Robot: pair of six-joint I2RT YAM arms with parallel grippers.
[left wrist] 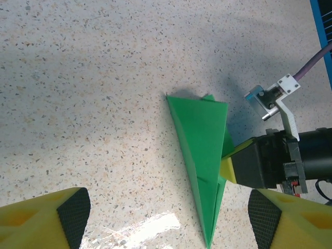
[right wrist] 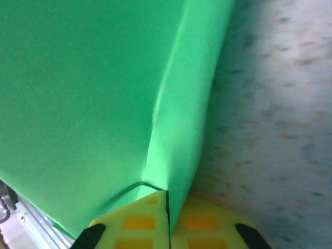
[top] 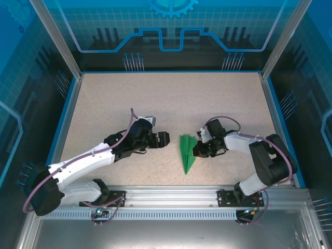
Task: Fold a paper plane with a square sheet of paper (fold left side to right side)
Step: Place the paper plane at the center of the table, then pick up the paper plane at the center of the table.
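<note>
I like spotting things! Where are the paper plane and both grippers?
paper plane (left wrist: 202,150), left wrist view, its middle.
left gripper (top: 166,139), top view, between its fingertips.
right gripper (right wrist: 167,207), right wrist view, between its fingertips.

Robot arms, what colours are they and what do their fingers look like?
Both the left arm and right arm have white shells with black joints, and a thin purple cable loops along each. The fingers are chunky yellow blocks with black pads.
</note>
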